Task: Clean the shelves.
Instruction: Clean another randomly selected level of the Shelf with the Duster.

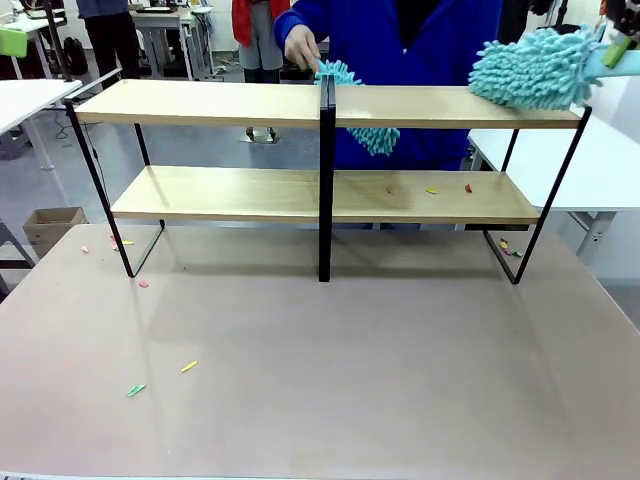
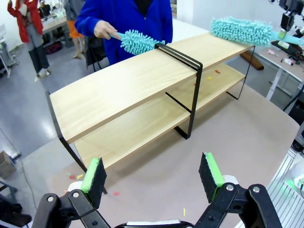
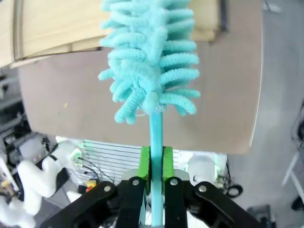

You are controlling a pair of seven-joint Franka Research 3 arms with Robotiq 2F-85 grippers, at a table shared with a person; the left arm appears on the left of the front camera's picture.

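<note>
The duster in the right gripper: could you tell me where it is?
In the front view the duster lies on the top board of the shelves, at its right end, clamped in the right gripper.

The grey-brown table (image 1: 400, 380) before me carries small coloured scraps (image 1: 189, 367) on its near left. A cardboard box (image 1: 50, 225) sits on the floor to my left, near a white table (image 1: 30, 98) — another white table (image 1: 610, 170) stands at the far right.

Near table (image 1: 380, 380) open, small scraps (image 1: 188, 367) only. Shelves (image 1: 200, 193) bar the far side; centre post (image 1: 325, 200) splits both tiers. Lower bays open. Top board's left half bare. Person's hand (image 1: 298, 45) and far duster (image 1: 343, 74) at mid-top; right duster (image 1: 530, 68) covers the top's right end.
</note>
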